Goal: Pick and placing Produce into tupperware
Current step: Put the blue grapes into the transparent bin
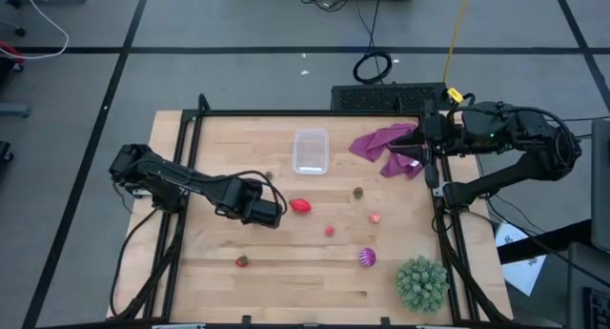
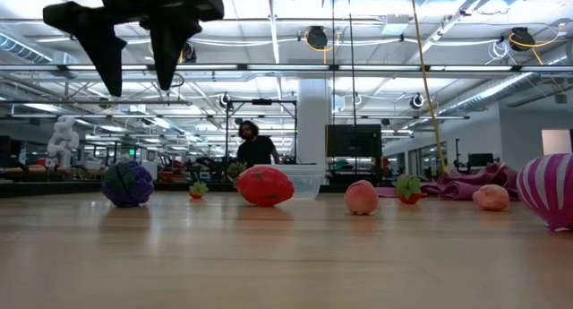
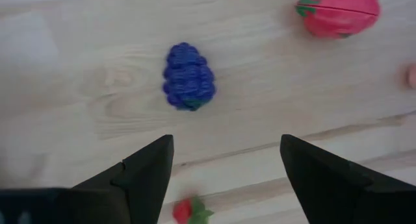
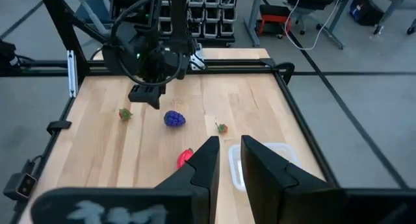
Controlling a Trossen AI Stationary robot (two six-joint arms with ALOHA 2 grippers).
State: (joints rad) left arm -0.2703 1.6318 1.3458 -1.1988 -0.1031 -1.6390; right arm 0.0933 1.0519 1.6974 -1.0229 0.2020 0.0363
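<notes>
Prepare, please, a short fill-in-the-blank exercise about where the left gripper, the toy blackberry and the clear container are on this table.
1. The left gripper hangs with its jaws ____ above the blue blackberry.
2. The clear tupperware has ____ pieces of produce inside it.
3. The right gripper, off at the table edge near the purple cloth, is ____.
4. The large green spiky ball sits beside the ____ magenta ball.

Missing words: open; no; slightly open; striped

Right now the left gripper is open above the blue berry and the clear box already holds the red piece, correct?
Not quite. The high view shows the clear box empty; the red piece lies on the table. The left gripper is open above the blue berry.
</notes>
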